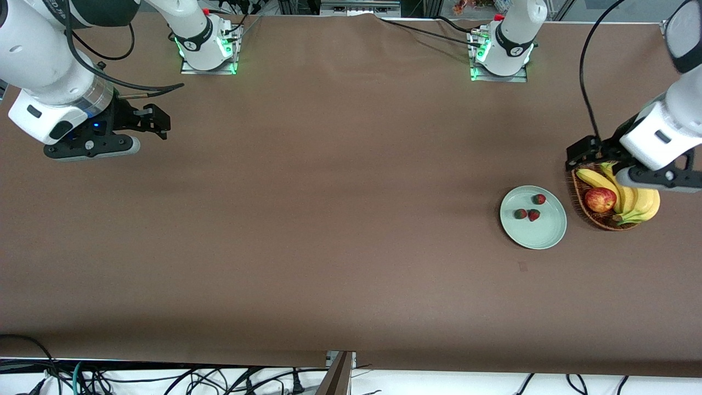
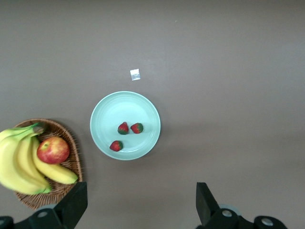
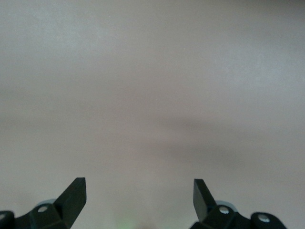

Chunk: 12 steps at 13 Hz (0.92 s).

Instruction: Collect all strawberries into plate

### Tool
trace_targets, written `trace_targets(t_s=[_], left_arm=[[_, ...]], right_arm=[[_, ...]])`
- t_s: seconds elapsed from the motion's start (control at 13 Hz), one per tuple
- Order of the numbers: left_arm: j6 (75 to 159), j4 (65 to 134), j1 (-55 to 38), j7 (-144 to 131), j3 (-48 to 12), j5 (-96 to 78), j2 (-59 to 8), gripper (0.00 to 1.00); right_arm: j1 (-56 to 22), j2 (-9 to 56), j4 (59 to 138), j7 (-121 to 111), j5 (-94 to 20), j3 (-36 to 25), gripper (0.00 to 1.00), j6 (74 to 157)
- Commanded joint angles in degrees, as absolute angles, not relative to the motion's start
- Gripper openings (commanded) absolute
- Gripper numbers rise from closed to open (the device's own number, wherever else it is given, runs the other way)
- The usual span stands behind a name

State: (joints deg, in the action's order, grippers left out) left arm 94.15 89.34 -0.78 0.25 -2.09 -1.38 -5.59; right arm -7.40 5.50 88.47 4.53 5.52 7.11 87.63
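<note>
Counter (image 1: pixel 340 219): brown cloth surface, spread under both claws.
Right arm: waiting at its own end of the counter, well apart from the fruit.
Right claw (image 3: pixel 139 193): fingers spread wide, nothing between them, hanging over bare brown counter.
Left claw (image 2: pixel 141 202): fingers spread wide, nothing between them, raised over the basket's edge, plate just beside that spot and toward the right arm's end.
Basket (image 1: pixel 577 189): brown wicker, partly under the left claw, close beside the plate without touching it.
Plate (image 1: pixel 540 233): round, pale mint green, flat on the counter, below the left claw and toward the right arm's end from it.
Bananas (image 1: pixel 639 204): yellow bunch lying in the basket, partly hidden by the left claw in the front view.
Apple (image 1: pixel 600 199): red-yellow, in the basket against the bananas.
Strawberries (image 1: pixel 533 215): three, all on the plate, two side by side nearly touching, the third a little apart; none in either claw.
Small white scrap (image 2: pixel 135 74): flat on the counter near the plate's rim.
</note>
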Motion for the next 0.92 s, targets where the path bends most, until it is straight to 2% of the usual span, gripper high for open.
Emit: trace_targets(t_s=[0.0, 0.31, 0.84], left_arm=[[91.7, 88.1, -1.1, -0.2, -1.3, -1.8, -5.1, 1.0], [89.9, 86.1, 0.2, 0.0, -1.2, -2.1, -7.5, 1.0], [89.8, 85.6, -0.1, -0.1, -1.3, -1.8, -7.6, 1.0]], right_arm=[[-5.7, 5.6, 87.2, 5.1, 5.7, 8.7, 0.99, 86.4], [-6.3, 5.2, 87.2, 5.1, 5.8, 8.8, 1.0, 86.7], [-6.2, 5.5, 87.3, 5.1, 5.8, 8.5, 0.99, 87.2]])
